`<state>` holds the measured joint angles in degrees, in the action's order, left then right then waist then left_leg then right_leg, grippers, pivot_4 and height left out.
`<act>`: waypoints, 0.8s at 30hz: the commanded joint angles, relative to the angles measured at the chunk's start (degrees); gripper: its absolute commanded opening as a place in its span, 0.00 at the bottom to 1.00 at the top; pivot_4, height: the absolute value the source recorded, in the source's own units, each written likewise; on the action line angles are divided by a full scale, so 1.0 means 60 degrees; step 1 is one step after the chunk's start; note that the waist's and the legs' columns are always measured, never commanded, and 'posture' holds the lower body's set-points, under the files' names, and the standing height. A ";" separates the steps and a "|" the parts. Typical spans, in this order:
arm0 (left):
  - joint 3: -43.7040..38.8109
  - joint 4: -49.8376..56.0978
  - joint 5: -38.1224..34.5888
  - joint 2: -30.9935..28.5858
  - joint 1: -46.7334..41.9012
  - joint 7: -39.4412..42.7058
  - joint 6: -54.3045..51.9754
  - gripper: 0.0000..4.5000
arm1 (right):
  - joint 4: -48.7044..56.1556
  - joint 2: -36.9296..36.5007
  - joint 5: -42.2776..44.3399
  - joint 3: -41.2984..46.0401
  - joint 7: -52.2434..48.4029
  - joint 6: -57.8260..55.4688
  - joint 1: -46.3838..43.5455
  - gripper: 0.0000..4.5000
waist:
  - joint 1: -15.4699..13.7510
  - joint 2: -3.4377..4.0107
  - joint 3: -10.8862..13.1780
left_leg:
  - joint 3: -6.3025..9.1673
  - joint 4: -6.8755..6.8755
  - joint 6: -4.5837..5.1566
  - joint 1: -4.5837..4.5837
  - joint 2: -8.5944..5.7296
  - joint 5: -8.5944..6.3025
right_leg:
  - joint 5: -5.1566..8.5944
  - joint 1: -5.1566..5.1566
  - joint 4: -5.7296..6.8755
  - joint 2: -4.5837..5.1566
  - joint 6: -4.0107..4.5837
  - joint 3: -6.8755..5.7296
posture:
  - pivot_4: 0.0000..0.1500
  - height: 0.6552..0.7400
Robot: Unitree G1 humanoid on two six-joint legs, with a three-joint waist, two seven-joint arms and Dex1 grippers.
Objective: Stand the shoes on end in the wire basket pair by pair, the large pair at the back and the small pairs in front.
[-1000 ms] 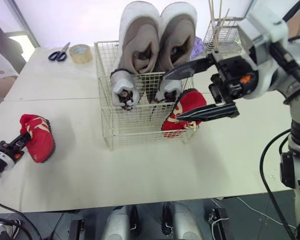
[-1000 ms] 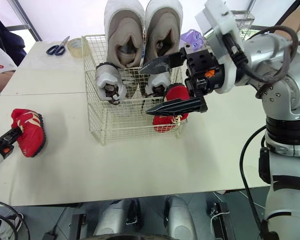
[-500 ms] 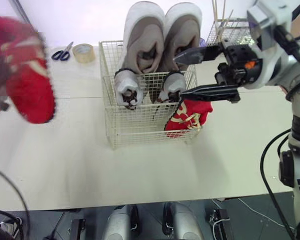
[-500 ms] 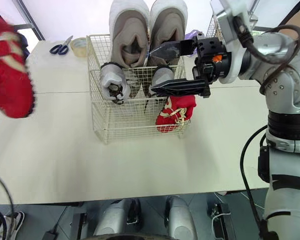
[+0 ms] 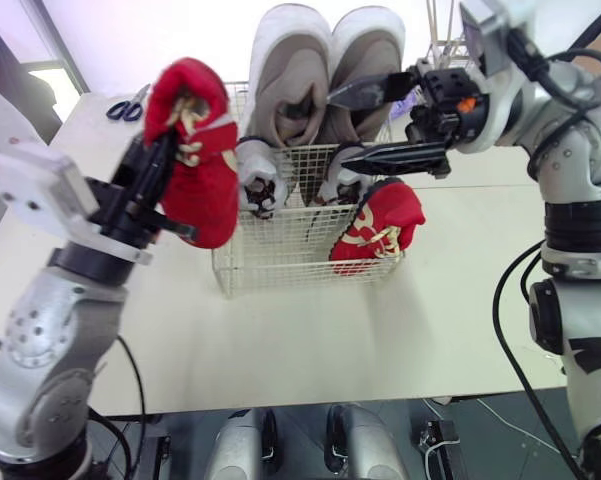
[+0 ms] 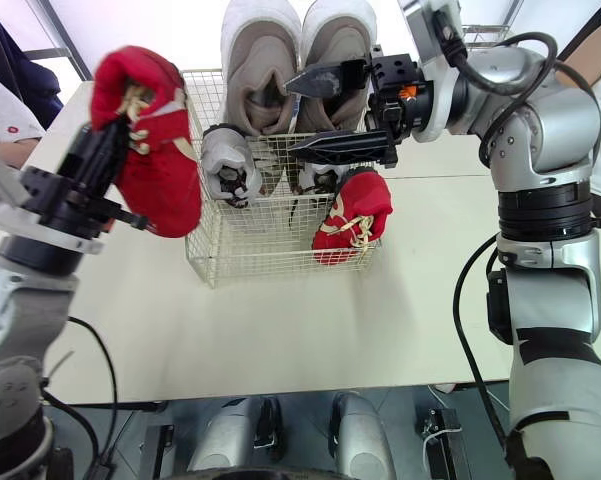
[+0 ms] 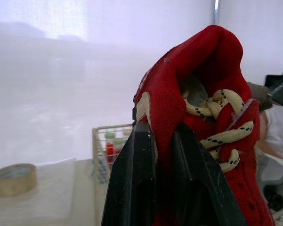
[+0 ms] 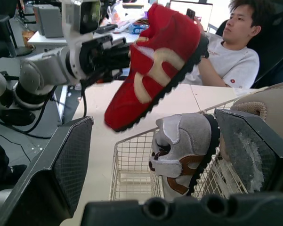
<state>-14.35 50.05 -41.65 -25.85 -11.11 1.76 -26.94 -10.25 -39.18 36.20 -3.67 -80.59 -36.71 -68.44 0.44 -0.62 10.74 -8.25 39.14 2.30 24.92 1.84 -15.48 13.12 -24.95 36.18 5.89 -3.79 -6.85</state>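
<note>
The left pincer point(image 7: 161, 127) is clamped on a red shoe point(image 5: 195, 150), one finger on the opening's side by the cream laces and one outside by the cream patch, and holds it in the air above the counter point(image 5: 310, 330), just left of the basket point(image 5: 280, 255) and about level with its rim, toe downward. The other red shoe point(image 5: 380, 225) stands in the basket's front right corner, tilted against the wire with its laces facing forward. The large pair point(image 5: 290, 80) stands on end along the back, rising well above the rim, and the grey pair point(image 5: 260, 175) stands just in front of it, openings forward. The right pincer point(image 5: 336, 127) is spread wide and grips nothing; it hangs over the basket's right half, above the grey pair and the other red shoe. Scissors point(image 5: 123, 105) lie at the counter's far left corner, with a tape roll point(image 7: 14, 179) near them. A person point(image 8: 226, 61) sits at the counter's left side.
</note>
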 commanded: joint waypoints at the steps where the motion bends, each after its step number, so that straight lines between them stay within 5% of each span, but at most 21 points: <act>1: 0.0496 -0.0135 0.0907 0.0350 0.0006 0.0489 0.1026 0.07 | 0.0415 -0.0237 0.0059 0.0432 0.0114 -0.0108 -0.0167 1.00 | 0.0007 0.0000 0.0000 | 0.0001 0.0000 0.0000 0.0000 0.0002 0.0000 | -0.0001 0.0000 0.0001 -0.0001 -0.0001 -0.0001 | 1.00 1.00; 14: 0.2436 -0.2926 0.4205 0.1466 0.0870 0.2445 0.4893 0.07 | 0.1699 -0.1381 0.0914 0.1397 0.0741 -0.1816 0.0533 1.00 | -0.0014 0.0001 -0.0003 | 0.0009 0.0004 0.0002 -0.0003 0.0009 0.0000 | -0.0001 0.0000 0.0007 0.0005 -0.0002 -0.0007 | 1.00 1.00; 24: 0.2685 -0.5033 0.5939 0.2252 0.0434 0.2130 0.7064 0.07 | 0.4790 -0.3367 0.2565 0.2803 0.2121 -0.4816 0.4025 1.00 | -0.0230 0.0012 -0.0016 | 0.0018 0.0009 0.0073 -0.0005 0.0000 -0.0042 | -0.0001 0.0014 0.0000 0.0070 -0.0001 -0.0015 | 1.00 1.00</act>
<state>1.23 21.87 -7.93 -12.64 -8.05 14.61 14.46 15.99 -56.99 50.37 9.89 -68.21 -64.25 -45.66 -0.94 -0.55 10.64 -8.12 39.21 2.87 24.89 1.83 -15.81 13.11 -24.85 36.17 6.33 -3.80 -6.97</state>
